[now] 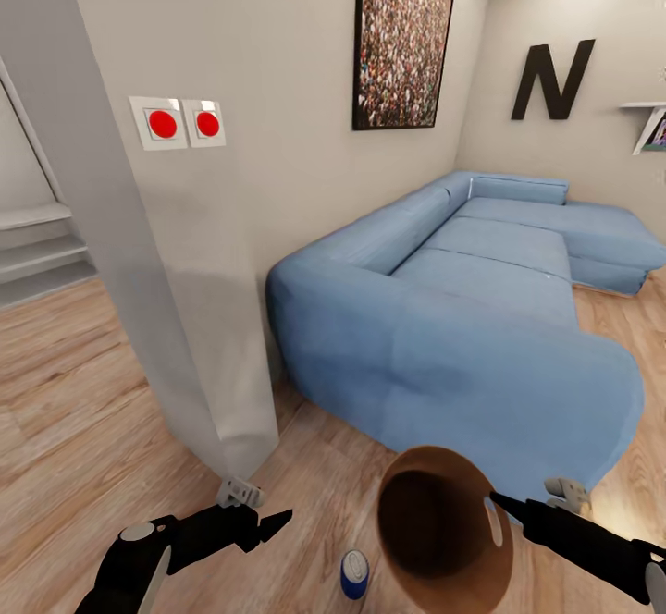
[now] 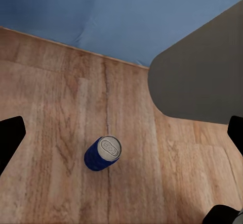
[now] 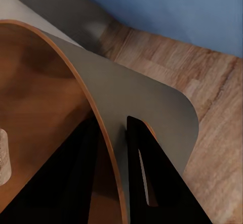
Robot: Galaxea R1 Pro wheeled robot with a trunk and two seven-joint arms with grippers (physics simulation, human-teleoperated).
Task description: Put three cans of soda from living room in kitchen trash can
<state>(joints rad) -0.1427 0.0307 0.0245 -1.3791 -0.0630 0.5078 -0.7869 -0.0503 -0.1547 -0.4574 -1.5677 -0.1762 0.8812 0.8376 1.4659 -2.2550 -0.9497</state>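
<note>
Beyond both hands the blue sofa runs along the wall of the living room, on a light wood floor. The right hand is clamped on the rim of the tash can, one finger inside the brown wall and the other outside the grey one beside the slot handle, so the bin hangs tilted, its mouth facing up toward the head camera. The left hand is spread wide, gripping nothing. Below and slightly ahead of it stands the blue can of soda upright on the floor, between the two hands and just beside the bin.
</note>
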